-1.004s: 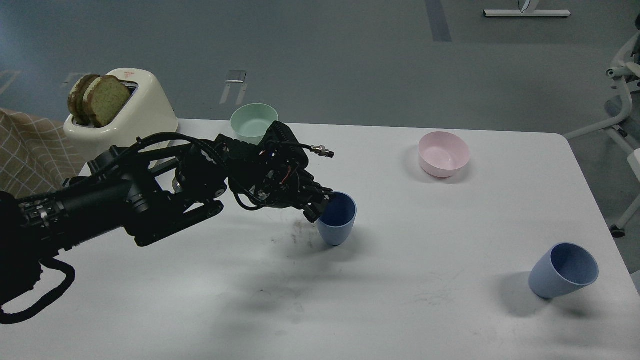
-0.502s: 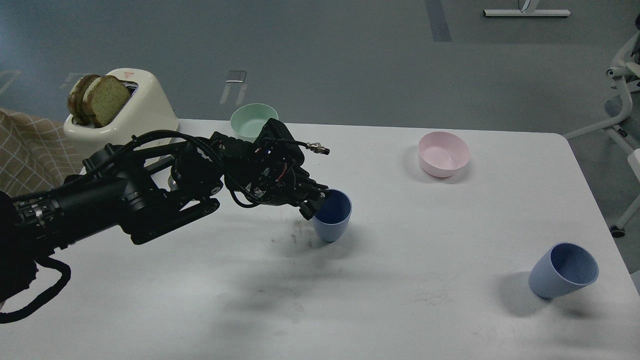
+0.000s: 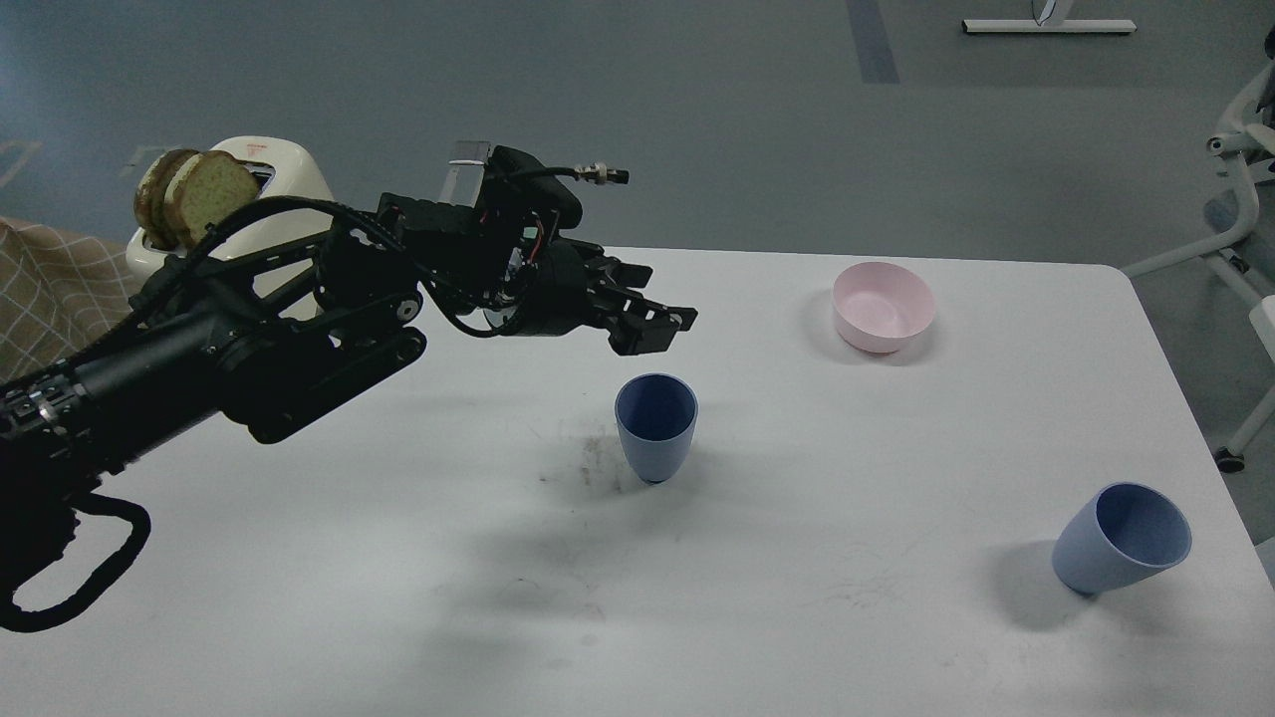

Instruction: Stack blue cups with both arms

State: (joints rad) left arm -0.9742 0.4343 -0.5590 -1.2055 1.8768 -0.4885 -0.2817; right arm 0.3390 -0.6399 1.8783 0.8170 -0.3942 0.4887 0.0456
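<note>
One blue cup stands upright on the white table near the middle. The second blue cup sits tilted at the right, mouth facing up and right. My left gripper is open and empty, raised above and just behind the middle cup, apart from it. My left arm comes in from the left. My right arm and gripper are out of view.
A pink bowl stands at the back right. A cream toaster with bread slices is at the back left, partly behind my arm. A checked cloth lies at the far left. The pale green bowl is hidden behind my arm.
My left gripper let go of the middle cup's rim, opened and rose up and back. The cup, tilted before, now stands upright. The right cup has not moved.
</note>
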